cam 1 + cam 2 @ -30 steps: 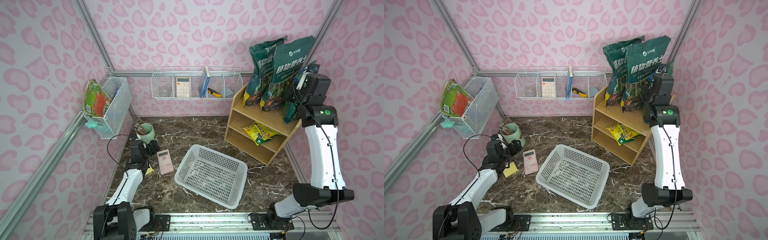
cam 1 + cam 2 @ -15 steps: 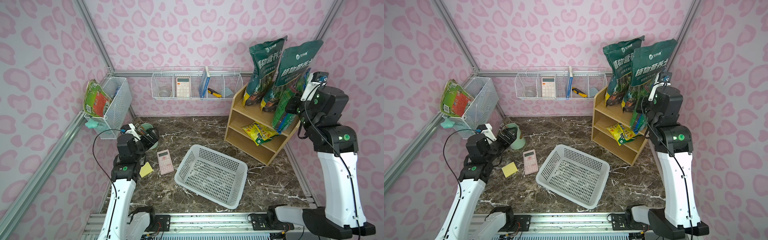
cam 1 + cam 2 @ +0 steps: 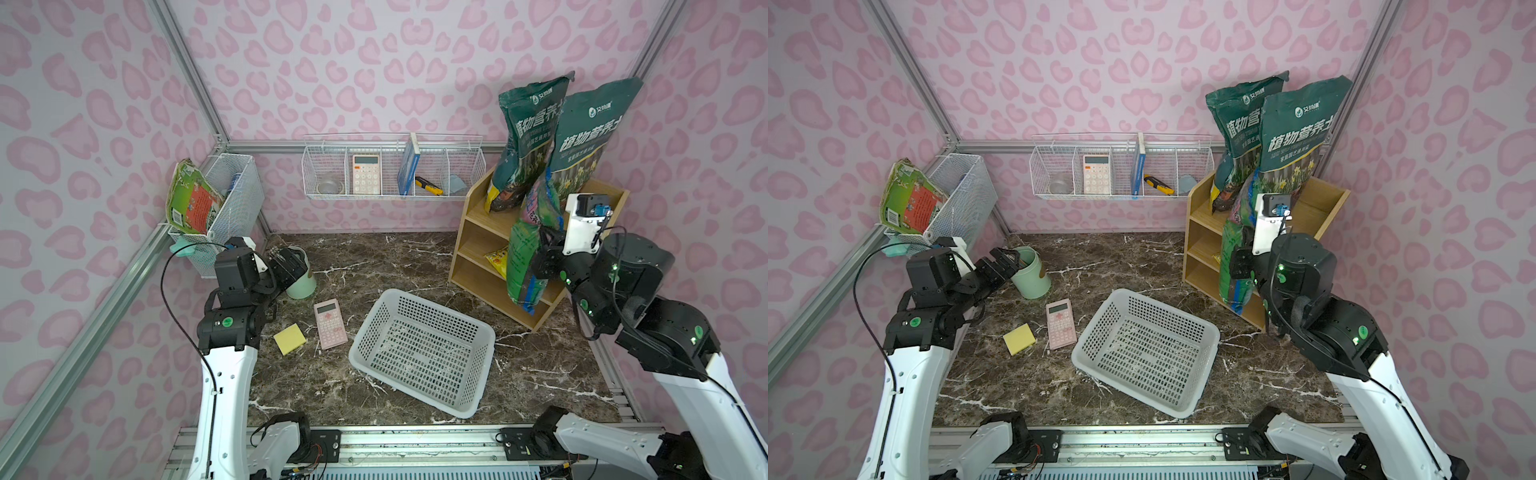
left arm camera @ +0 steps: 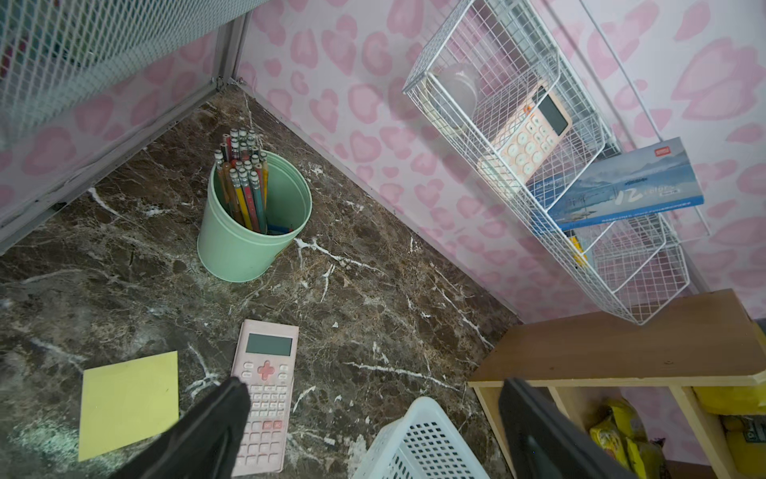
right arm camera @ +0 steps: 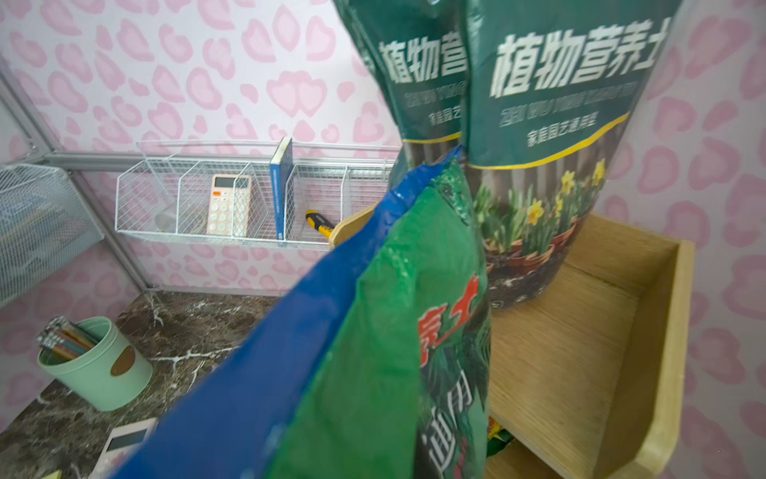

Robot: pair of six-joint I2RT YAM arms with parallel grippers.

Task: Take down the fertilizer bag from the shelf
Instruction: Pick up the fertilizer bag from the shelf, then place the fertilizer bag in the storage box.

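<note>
Green, blue-edged fertilizer bag [image 3: 524, 266] hangs just in front of the shelf [image 3: 482, 218], across its lower tiers, with your right gripper [image 3: 544, 249] clamped on it. Your left gripper [image 3: 286, 262], well apart from the shelf, stands wide with nothing in it.

in front of the shelf [image 3: 469, 232] the hanging fertilizer bag [image 3: 523, 266] hides part of the yellow packet [image 3: 496, 261] on the middle tier and the tips of the right gripper [image 3: 544, 255], and its blurred near end runs off the right wrist view.
</note>
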